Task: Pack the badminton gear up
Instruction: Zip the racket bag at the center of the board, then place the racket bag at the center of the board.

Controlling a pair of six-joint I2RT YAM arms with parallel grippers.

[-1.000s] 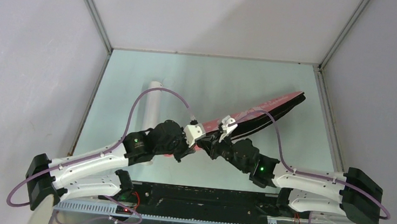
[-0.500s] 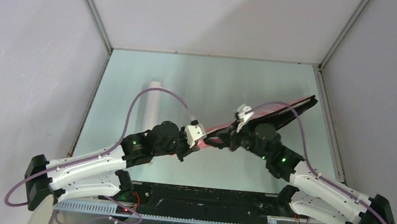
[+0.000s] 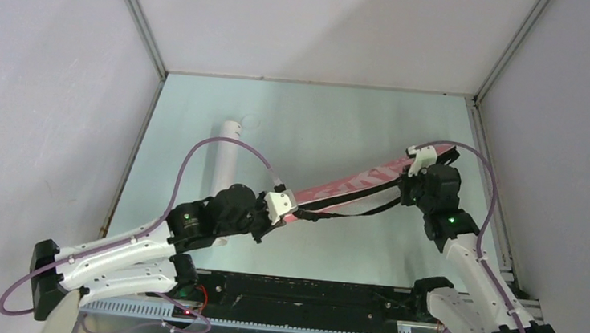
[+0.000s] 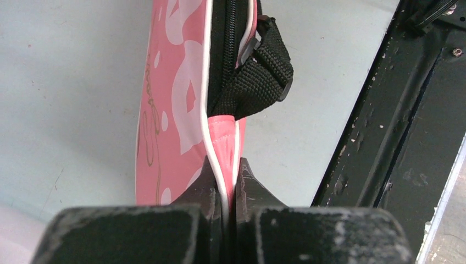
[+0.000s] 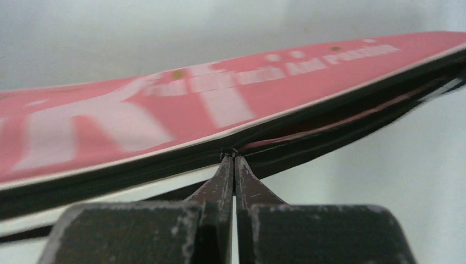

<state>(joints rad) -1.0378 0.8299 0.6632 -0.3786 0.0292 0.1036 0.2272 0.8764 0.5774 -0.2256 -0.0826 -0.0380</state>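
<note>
Left gripper (image 4: 224,179) pinches the narrow end of the pink bag (image 3: 351,183), jaws clamped on its white-piped edge. Right gripper (image 5: 231,157) is pressed together, tips at the bag's zipper seam near the wide end; can't tell if the pull is caught. Bag is stretched between both grippers, diagonal across the table (image 3: 321,112), black strap (image 3: 356,213) hanging on the near side. White tube (image 3: 224,156) lies at left, partly behind the left arm.

pink bag (image 3: 354,186) stretched across the middle of the table (image 3: 320,116), black strap (image 3: 344,213) drooping just under it, white tube (image 3: 225,164) lying on the left, open room along the back
</note>
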